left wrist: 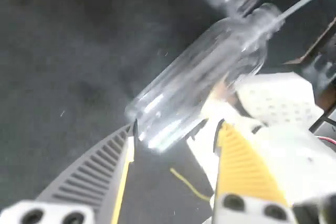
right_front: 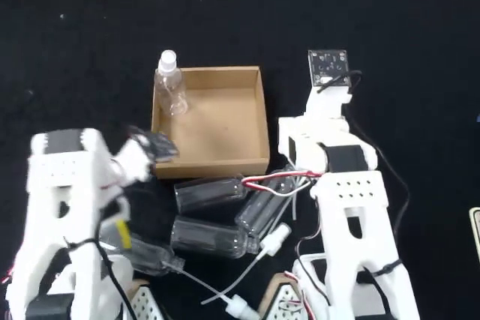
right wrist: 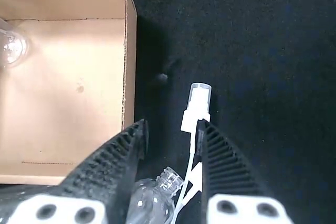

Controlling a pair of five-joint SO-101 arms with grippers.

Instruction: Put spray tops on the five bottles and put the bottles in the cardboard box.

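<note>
Right gripper (right wrist: 171, 125) part open, spray top (right wrist: 196, 106) just beside one finger. Left gripper (left wrist: 177, 129) at lower-left bottle (right_front: 146, 254) - grip unclear.

We identify white printed shells with black bands on the left arm (right_front: 64, 185) and right arm (right_front: 349, 192). Red-and-white cables (right_front: 279, 179) trail from the right arm. The left end effector (left wrist: 176, 127) is ribbed grey and yellow, and the right end effector (right wrist: 170, 129) is ribbed black.
</note>
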